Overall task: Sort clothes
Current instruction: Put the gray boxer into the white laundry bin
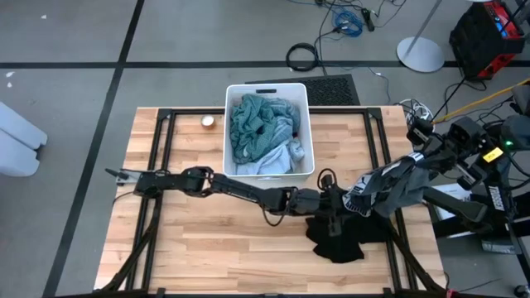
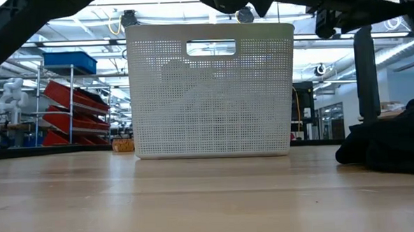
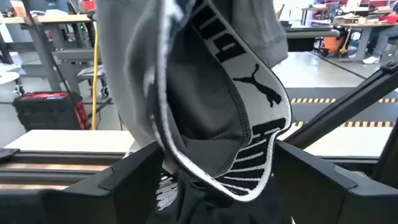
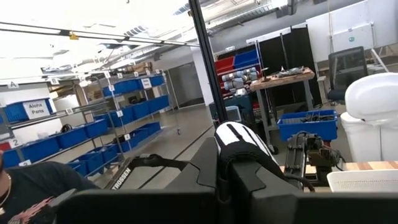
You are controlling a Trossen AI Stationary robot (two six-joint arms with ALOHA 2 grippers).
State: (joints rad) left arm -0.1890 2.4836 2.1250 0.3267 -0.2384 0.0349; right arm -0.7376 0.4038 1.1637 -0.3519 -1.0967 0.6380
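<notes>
Right claw clamped on the grey patterned garment, hanging between the fingers of the part-open left claw, above the black pile. Best to pinch the waistband squarely before any pull.

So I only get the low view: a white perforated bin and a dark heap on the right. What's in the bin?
Observer: A teal green garment fills most of the white bin, with a light blue piece in one corner.
Operator: And that dark heap?
Observer: It is a black garment lying on the table, apart from the bin.
Operator: Are the arms holding anything?
Observer: The right gripper is shut on grey underwear with a black-and-white waistband, raised above the heap; the left gripper is open around its hanging end.
</notes>
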